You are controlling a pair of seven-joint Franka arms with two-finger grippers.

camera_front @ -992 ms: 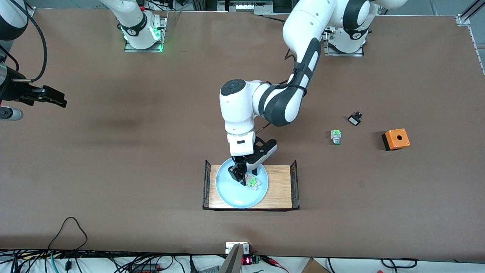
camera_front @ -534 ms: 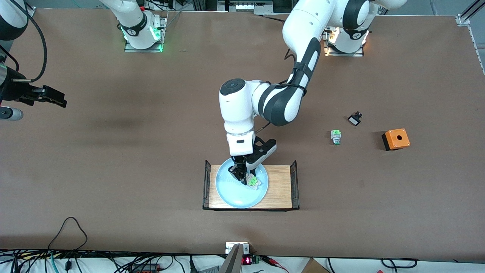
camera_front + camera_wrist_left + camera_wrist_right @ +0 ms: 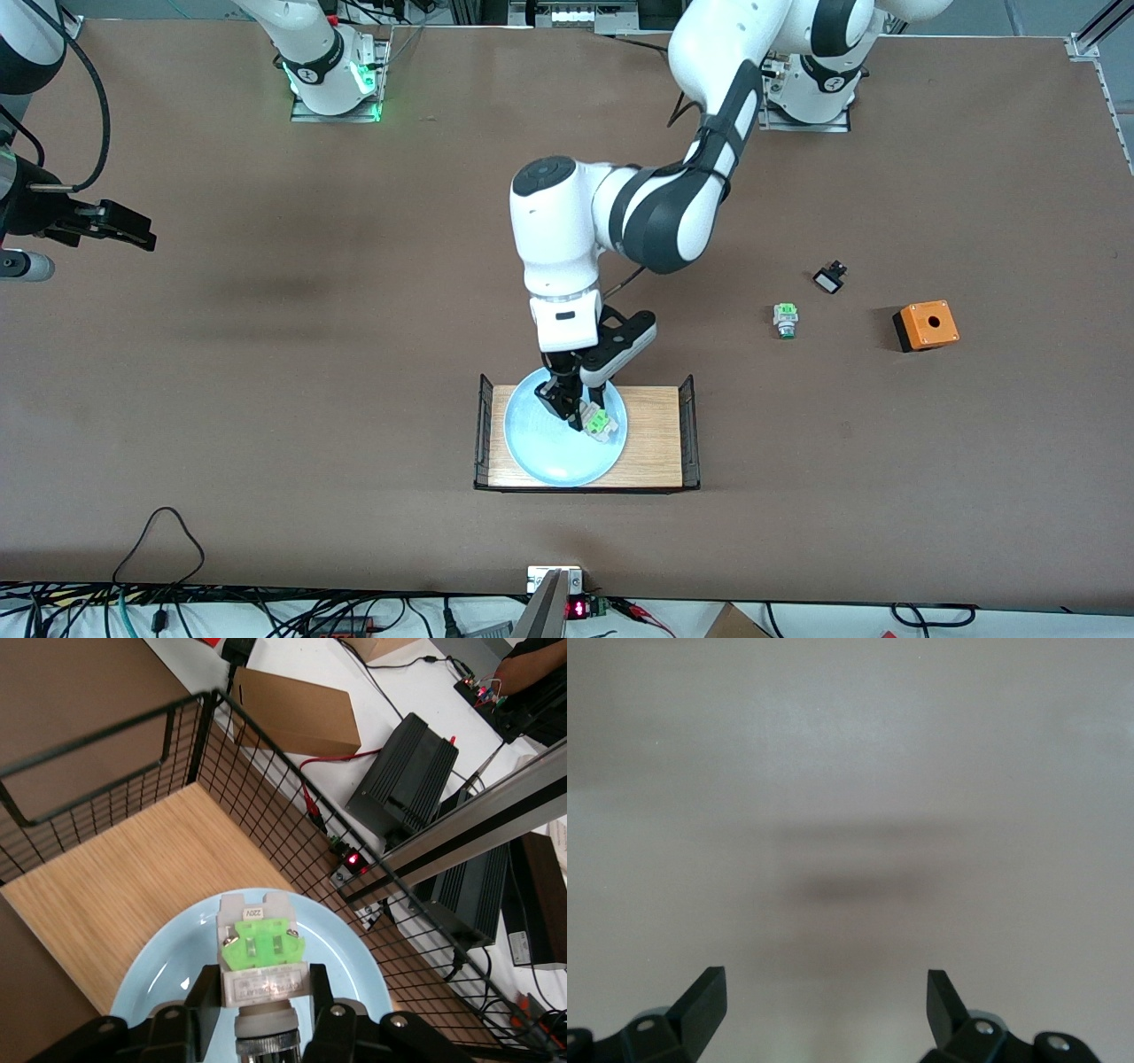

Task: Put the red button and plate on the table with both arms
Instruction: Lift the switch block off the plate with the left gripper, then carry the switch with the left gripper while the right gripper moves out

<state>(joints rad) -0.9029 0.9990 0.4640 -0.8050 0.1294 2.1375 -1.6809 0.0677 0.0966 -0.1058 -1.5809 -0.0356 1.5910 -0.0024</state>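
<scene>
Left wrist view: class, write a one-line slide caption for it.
Left claw shut on the red button, held over the pale blue plate on the light-wood rack with black wire ends.

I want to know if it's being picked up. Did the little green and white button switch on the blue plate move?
Yes. The small green-and-whitish button switch, clamped in the left gripper, has shifted slightly toward the round pale-blue plate's rim at the left arm's end.

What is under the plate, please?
The plate sits on a wooden rack on the table. Over it the left gripper holds the red button; the right gripper waits.
</scene>
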